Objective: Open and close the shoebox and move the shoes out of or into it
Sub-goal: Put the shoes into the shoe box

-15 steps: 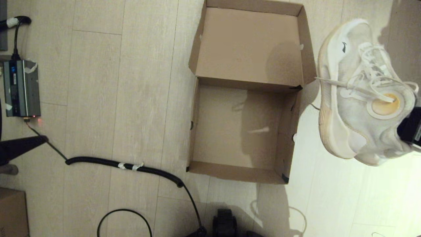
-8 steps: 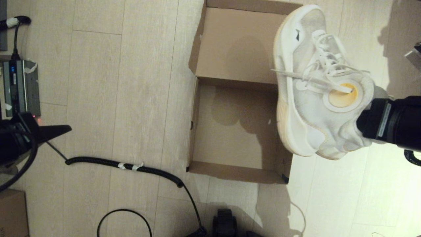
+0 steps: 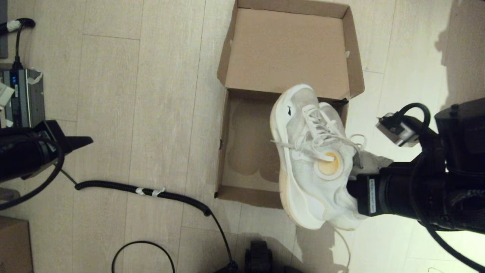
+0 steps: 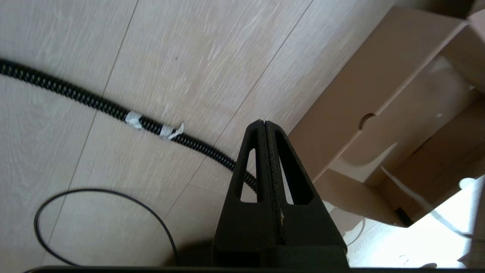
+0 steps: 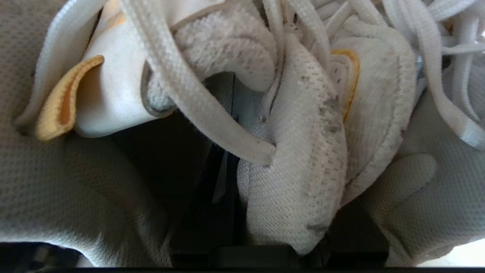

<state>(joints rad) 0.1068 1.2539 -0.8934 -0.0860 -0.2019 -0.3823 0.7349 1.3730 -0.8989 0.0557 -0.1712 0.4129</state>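
Note:
The brown shoebox [image 3: 224, 151] lies open on the floor, its lid [image 3: 284, 49] folded back on the far side and its inside bare. My right gripper [image 3: 350, 187] is shut on the heel collars of the white sneakers [image 3: 310, 167], which hang toe-away over the box's right wall and front right corner. In the right wrist view two mesh collars and yellow-marked tongues [image 5: 299, 151] are pressed together, so both shoes seem held. My left gripper [image 3: 89, 141] hovers shut and empty over the floor, left of the box; the box's side wall [image 4: 341, 113] shows beyond it.
A coiled black cable [image 3: 144, 190] and a thin black wire loop [image 3: 144, 244] lie on the floor between the left arm and the box. A grey power unit [image 3: 22, 100] sits at far left. A small carton's corner [image 3: 13, 242] is at bottom left.
The right arm has carried the sneakers left and nearer, from beside the box's right side to over its right wall. The left gripper has come further in from the left edge.

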